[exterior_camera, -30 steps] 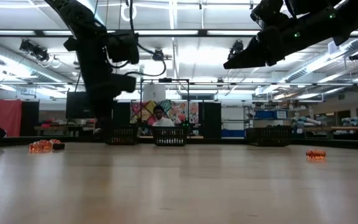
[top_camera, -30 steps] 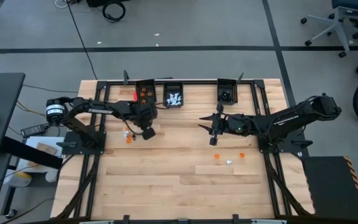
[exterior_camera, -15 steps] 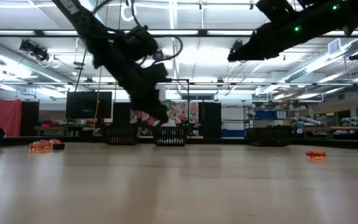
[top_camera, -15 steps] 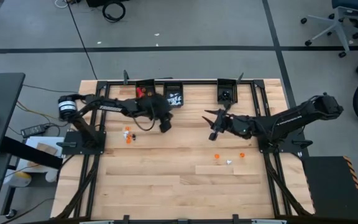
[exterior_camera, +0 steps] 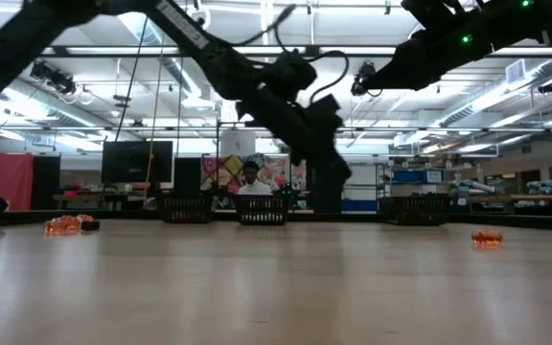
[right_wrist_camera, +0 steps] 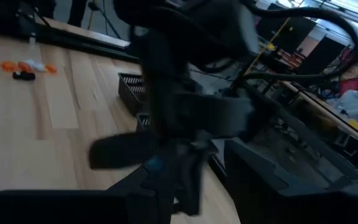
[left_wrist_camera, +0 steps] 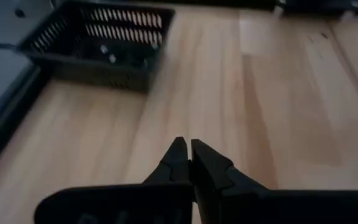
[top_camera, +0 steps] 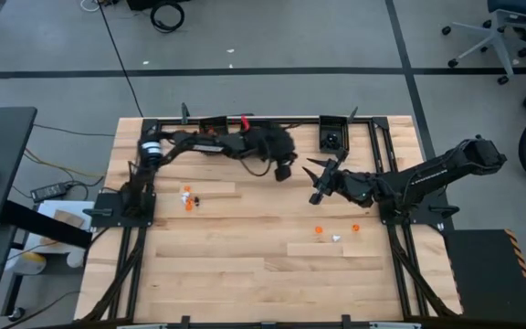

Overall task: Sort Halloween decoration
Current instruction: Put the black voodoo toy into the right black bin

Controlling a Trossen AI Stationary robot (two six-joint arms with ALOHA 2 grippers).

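The left gripper, fingers pressed shut with nothing visible between them, reaches across the back of the table toward the right-hand bin, probably to drop off a black piece too small to see. The right gripper hangs just beside it, half open and empty, apparently waiting. Loose trinkets lie in two clusters, left and right.

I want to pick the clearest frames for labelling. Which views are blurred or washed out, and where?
Right wrist view: the left arm crossing close in front is smeared dark, hiding much of the table. Left wrist view: the black bin is soft, the shut left gripper fairly crisp. Low view: ceiling lights glare behind the arms. High view: evenly lit, sharpest.
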